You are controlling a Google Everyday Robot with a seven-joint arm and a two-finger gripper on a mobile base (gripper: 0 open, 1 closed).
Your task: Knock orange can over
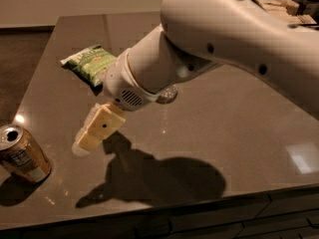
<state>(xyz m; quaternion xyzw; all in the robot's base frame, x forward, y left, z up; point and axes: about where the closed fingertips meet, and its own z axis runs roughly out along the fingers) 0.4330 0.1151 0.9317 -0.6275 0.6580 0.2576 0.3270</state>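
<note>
Sweeping left should work; camera view: gripper [82, 143] hangs low over the surface [214, 128], near the standing orange can [22, 156] at front-left, not touching. Can't tell if it's spread or closed. Strike the can's upper half w/ 1 firm push.

Arm [224, 29]: white, smooth, rounded casing with small dark round holes along its shell. Wrist [117, 81]: white collar bearing 1 vent grille [131, 98] of dark slots. Gripper [88, 139]: cream-yellow, blocky, 1 dark dot on its face, pale tip; located at the arm's end, lower left of view.
</note>
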